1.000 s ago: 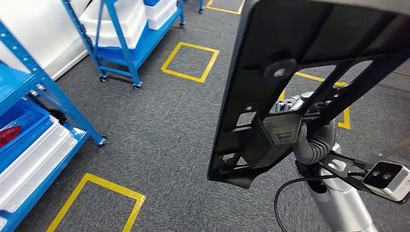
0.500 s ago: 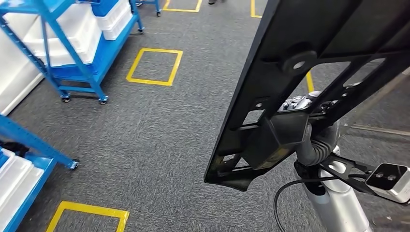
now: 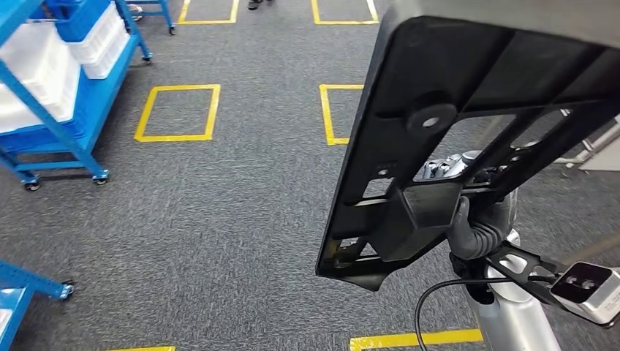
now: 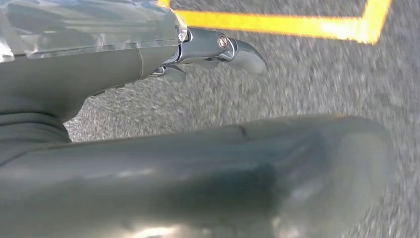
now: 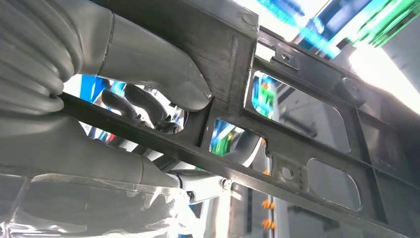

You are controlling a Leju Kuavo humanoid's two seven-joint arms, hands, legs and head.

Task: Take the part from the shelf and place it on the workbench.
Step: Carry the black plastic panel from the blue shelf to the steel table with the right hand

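The part (image 3: 468, 95) is a large flat black plastic frame with ribs and cut-out windows, held upright and tilted, close to the head camera on the right. My right hand (image 3: 479, 219) grips it at its lower middle, with grey fingers wrapped round a bar. The right wrist view shows that hand (image 5: 99, 54) with the thumb pressed on the part (image 5: 297, 144) and fingers behind a rib. My left hand (image 4: 198, 173) hangs over the grey carpet, holding nothing, with a finger (image 4: 233, 47) stretched out.
A blue wheeled shelf rack (image 3: 51, 80) with white bins stands at the far left. Another blue rack foot (image 3: 29, 281) is at the lower left. Yellow tape squares (image 3: 178, 113) mark the grey carpet. A person's shoes (image 3: 259, 4) are at the top edge.
The whole view has swung as the camera turned: the blue racks slid to the left and new yellow squares came in. The part stays in my right hand.
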